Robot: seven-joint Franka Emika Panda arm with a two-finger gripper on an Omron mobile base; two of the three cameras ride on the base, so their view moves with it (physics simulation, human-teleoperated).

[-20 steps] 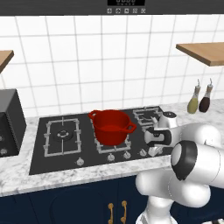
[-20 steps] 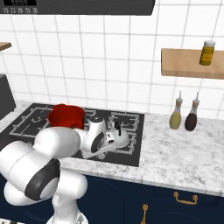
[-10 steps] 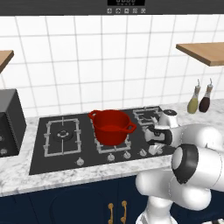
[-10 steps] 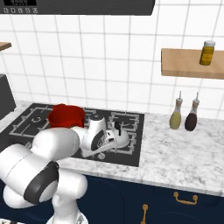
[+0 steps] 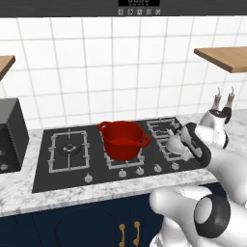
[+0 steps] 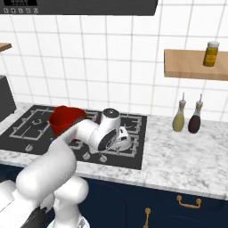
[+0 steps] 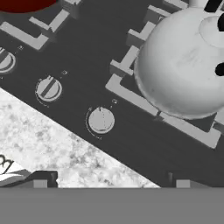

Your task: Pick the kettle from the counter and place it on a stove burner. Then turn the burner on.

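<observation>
The kettle is being seen from the left base, sitting on the right front burner of the stove, beside the red pot. From the right base, its shiny rounded body is being half hidden by the arm. In the hand view, the knob is being lined up below the gripper; a centred pinch and a clean twist are being called for. Whether the fingers are spread cannot be told.

Hidden and cropped parts

The kettle is cut by the hand view's top and right edges; the arm covers most of it in the right base view; whether the gripper's fingers are parted is unclear.
</observation>
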